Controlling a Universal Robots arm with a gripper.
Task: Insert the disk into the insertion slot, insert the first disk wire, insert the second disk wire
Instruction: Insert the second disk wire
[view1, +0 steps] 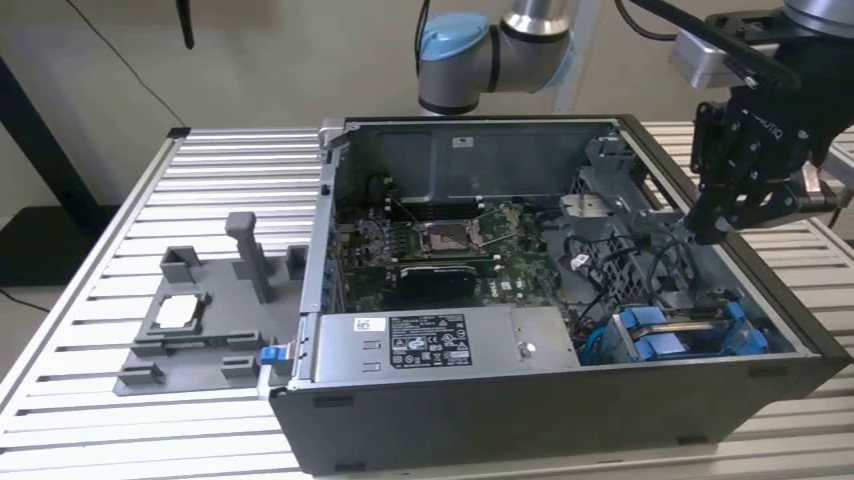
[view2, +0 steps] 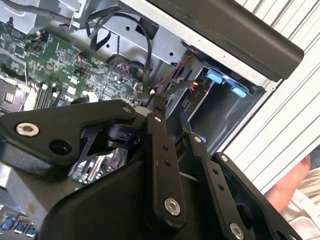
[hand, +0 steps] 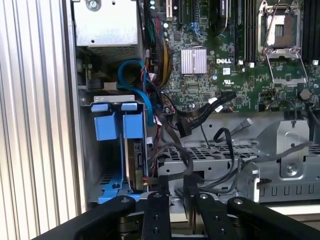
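Observation:
The insertion slot (hand: 112, 99), a small grey metal cage with blue fittings, sits in the case corner (view1: 654, 345) (view2: 220, 107). The disk (hand: 135, 162) stands edge-on inside it, behind two blue tabs. A black disk wire with a wide connector (hand: 182, 126) lies loose over the motherboard edge. A thinner wire end (hand: 246, 122) lies loose beside it. My gripper (view1: 703, 232) hangs over the case's wall at the exterior view's right, above the cage. It is slightly open, its fingers close together, with dark cables running behind the tips in both wrist views (hand: 176, 181) (view2: 150, 100).
The open grey computer case (view1: 561, 400) lies on a slatted metal table (view1: 80, 300). It holds the power supply box (view1: 427, 345) and the motherboard (view1: 441, 245). A grey fixture (view1: 200, 320) stands at the exterior view's left. A person's arm (view2: 295, 180) shows beside the case.

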